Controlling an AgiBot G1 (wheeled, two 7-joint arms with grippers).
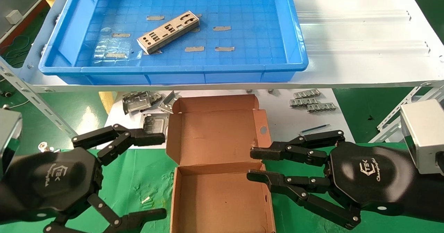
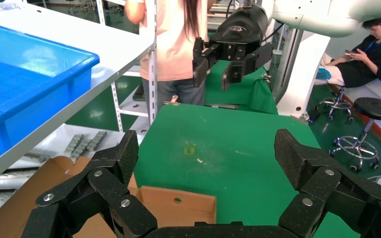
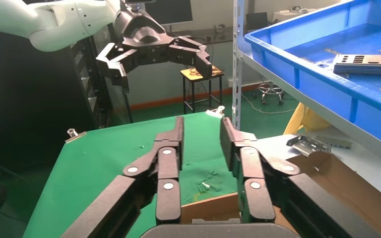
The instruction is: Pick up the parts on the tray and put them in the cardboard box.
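Grey punched metal parts (image 1: 168, 32) lie stacked at a slant in the middle of the blue tray (image 1: 295, 39) on the white shelf; they also show as parts (image 3: 367, 63) in the tray (image 3: 297, 64). Below the shelf, the cardboard box (image 1: 218, 191) stands open on the green mat, with only bare cardboard inside. My left gripper (image 1: 158, 175) hovers wide open just left of the box, holding nothing; in its own view the left gripper (image 2: 208, 153) frames the box corner (image 2: 178, 206). Over the box's right wall, my right gripper (image 1: 253, 164) (image 3: 202, 136) is partly closed and holds nothing.
Squarish stamped frames (image 1: 138, 101) and ridged strips (image 1: 312, 101) lie on the white board behind the box, with a pen (image 1: 314, 129) near the right gripper. Tape bits (image 1: 222, 28) stick to the tray floor. People (image 2: 173, 44) and a stool (image 2: 377, 109) are beyond the table.
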